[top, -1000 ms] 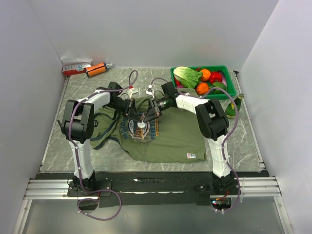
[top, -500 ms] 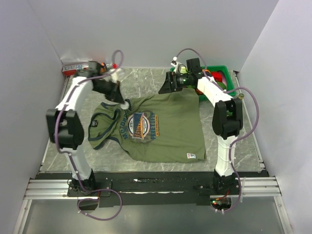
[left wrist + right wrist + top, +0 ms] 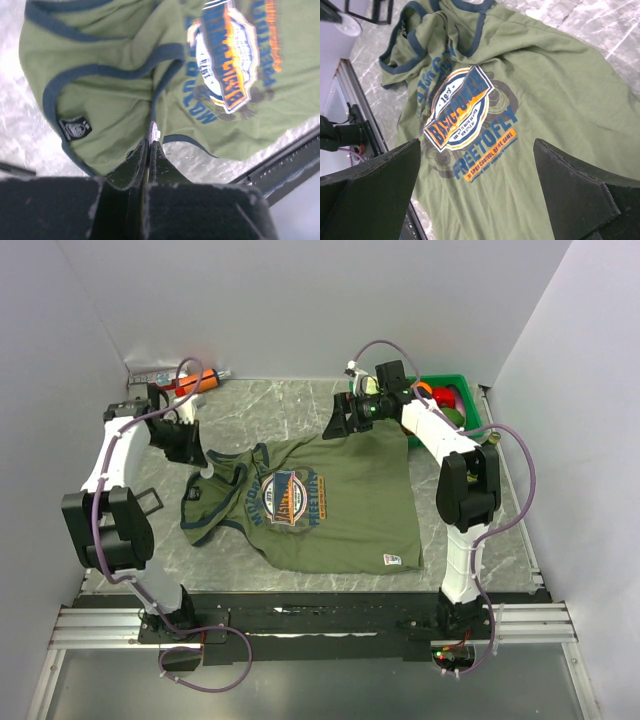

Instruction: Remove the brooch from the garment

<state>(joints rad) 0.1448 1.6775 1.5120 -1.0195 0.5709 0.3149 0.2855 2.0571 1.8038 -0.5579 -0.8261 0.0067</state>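
Observation:
The garment (image 3: 330, 505), an olive-green T-shirt with navy trim, lies spread on the marble table with its chest print (image 3: 285, 497) facing up. My left gripper (image 3: 202, 464) hovers over the shirt's left shoulder by the collar. It is shut on the brooch (image 3: 205, 473), a small whitish disc. In the left wrist view the brooch (image 3: 155, 133) shows as a white sliver pinched at the tips of the left gripper (image 3: 151, 143), above the garment (image 3: 115, 95). My right gripper (image 3: 336, 421) hangs open over the shirt's far edge. Between the wide-apart tips of the right gripper (image 3: 476, 145) I see only the garment (image 3: 560, 100).
A green bin (image 3: 474, 431) of vegetables stands at the back right, with a dark bottle (image 3: 490, 447) beside it. An orange bottle (image 3: 201, 380) and a red-and-white box (image 3: 148, 375) lie in the back left corner. A black rail (image 3: 320, 605) runs along the near table edge.
Both grippers have left the chest print. The left one has moved left to the shoulder with the brooch in it. The right one has opened and pulled back to the far edge.

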